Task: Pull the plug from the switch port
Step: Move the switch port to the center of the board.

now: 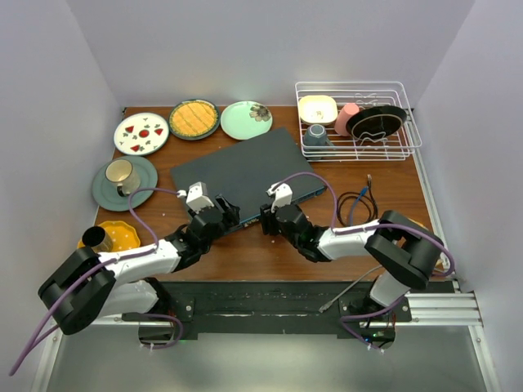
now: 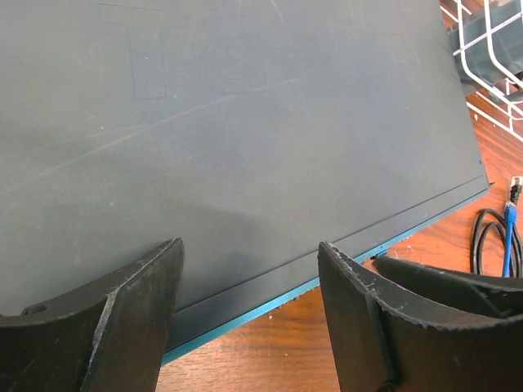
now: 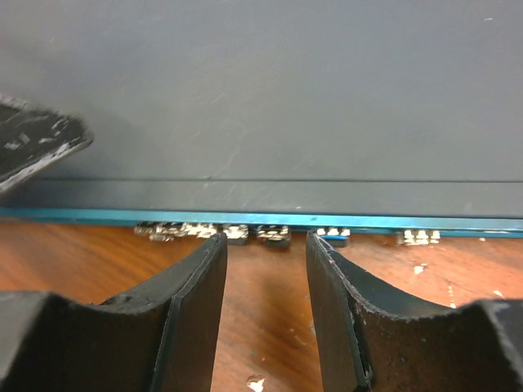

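The switch (image 1: 245, 167) lies flat in the middle of the table, its dark-grey top (image 2: 245, 122) filling both wrist views. Small sockets (image 3: 270, 233) line its thin blue front edge (image 3: 368, 220). My left gripper (image 2: 249, 253) hangs open over that edge, nothing between its fingers. My right gripper (image 3: 265, 245) is open just in front of the sockets, over bare wood. A black cable (image 1: 353, 206) with a blue plug (image 2: 509, 216) lies loose on the table to the right, apart from the switch. No plug sits in any port I can see.
A white wire dish rack (image 1: 359, 122) with bowls and a cup stands at the back right. Three plates (image 1: 196, 119) line the back left. A cup on a saucer (image 1: 122, 175) and a yellow plate (image 1: 110, 237) sit at the left. The two grippers are close together.
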Tool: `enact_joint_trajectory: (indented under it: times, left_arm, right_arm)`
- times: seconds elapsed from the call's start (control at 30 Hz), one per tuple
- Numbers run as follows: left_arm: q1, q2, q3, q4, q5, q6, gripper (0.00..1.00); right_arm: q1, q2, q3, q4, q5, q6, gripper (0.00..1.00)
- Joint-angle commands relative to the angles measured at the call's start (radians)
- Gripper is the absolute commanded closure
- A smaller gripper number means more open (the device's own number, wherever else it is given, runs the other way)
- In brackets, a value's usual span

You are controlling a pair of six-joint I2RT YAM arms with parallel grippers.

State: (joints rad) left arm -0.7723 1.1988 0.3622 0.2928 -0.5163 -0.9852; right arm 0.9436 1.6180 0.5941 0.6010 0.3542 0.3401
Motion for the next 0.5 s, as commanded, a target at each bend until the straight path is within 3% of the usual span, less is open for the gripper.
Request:
enact_joint_trajectory:
  times: [0.0, 0.47]
  left_arm:
    - [0.001, 0.048, -0.058, -0.159, 0.085, -0.024, 0.28]
    - [0.001, 0.050, -0.060, -0.153, 0.090, -0.021, 0.28]
  right_arm:
    - [0.006, 0.009, 0.044, 0.011, -0.012, -0.033, 0.53]
    - [0.006, 0.086, 0.098, -0.014, 0.048, -0.049, 0.57]
